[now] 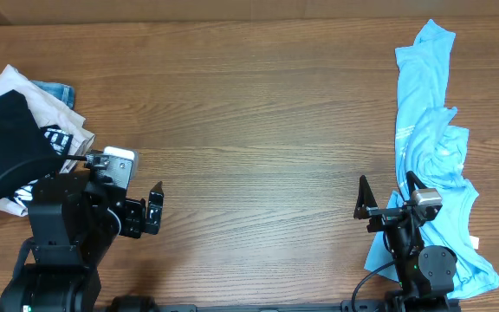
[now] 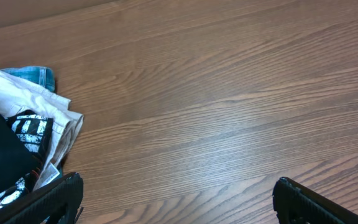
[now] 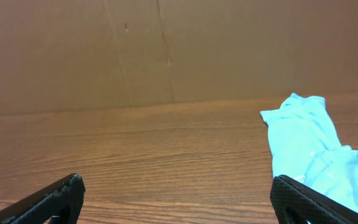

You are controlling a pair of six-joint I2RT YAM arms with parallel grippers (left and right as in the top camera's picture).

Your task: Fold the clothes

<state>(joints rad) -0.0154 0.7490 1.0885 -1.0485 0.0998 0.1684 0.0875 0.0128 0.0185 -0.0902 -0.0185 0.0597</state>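
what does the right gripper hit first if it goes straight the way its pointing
Way looks free: bare table ahead of the right gripper, blue shirt off to the right of its line. Probably the brown back wall first, though depth is unclear.

The left arm [image 1: 59, 225] sits folded up low at the near left of the worktop. Its end effector [image 2: 179, 182] is spread wide, and the two black fingers [image 2: 55, 198] show only at the bottom corners of its wrist view. Nothing is between them. The right arm [image 1: 423, 256] is tucked in at the near right. Its end effector [image 3: 178, 181] is spread wide too, with its fingers [image 3: 48, 200] far apart and nothing between them.
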